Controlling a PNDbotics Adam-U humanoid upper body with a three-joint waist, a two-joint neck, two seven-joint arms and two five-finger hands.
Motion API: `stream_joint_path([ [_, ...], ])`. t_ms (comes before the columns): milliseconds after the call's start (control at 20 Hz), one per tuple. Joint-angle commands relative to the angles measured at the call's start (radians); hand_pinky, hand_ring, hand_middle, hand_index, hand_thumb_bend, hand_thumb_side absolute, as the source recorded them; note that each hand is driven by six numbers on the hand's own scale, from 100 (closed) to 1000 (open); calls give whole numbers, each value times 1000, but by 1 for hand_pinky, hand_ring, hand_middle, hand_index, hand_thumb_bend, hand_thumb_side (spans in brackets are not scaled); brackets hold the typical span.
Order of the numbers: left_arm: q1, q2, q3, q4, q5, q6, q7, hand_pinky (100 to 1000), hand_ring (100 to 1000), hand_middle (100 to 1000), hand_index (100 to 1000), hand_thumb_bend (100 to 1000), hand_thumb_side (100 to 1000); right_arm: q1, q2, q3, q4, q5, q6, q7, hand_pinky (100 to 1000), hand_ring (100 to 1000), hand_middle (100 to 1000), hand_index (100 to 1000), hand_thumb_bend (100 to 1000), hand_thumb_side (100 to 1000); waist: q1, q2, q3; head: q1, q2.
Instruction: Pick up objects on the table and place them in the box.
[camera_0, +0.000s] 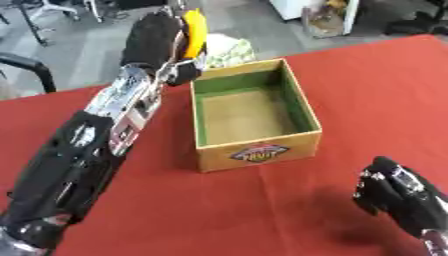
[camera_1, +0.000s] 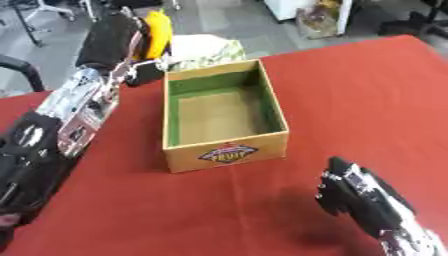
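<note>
My left arm reaches from the lower left up to the table's far edge. There my left hand (camera_0: 157, 37) is curled round a yellow, elongated object (camera_0: 194, 32) and holds it above the table, just left of and behind the box's far left corner. The cardboard box (camera_0: 258, 152) with a green lining stands in the middle, open at the top, and nothing shows inside it. My right hand (camera_0: 389, 192) rests at the lower right with relaxed fingers and holds nothing.
A pale, whitish-green bundle (camera_1: 206, 50) lies at the table's far edge right behind the box. The red tablecloth (camera_0: 376, 90) stretches wide to the right of the box. Office chairs and floor show beyond the far edge.
</note>
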Motion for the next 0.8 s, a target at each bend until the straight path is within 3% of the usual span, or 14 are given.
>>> stream_joint_path([
  [50, -6, 5, -21, -15, 5, -8, -57, 375, 193, 107, 230, 100, 254, -8, -11, -1, -22, 6, -1, -3, 100, 100, 100, 100, 100, 817, -7, -18, 2, 3, -1],
  [450, 20, -13, -56, 25, 35, -24, -128, 406, 231, 158, 278, 100, 244, -8, -11, 0, -22, 7, -2, -5, 100, 100, 100, 100, 100, 817, -8, -16, 4, 5, 0],
  [800, 32, -22, -72, 30, 115, -48, -163, 456, 318, 253, 367, 100, 245, -8, -10, 2, -22, 7, -1, -5, 100, 100, 100, 100, 100, 819, -9, -17, 4, 4, -1],
])
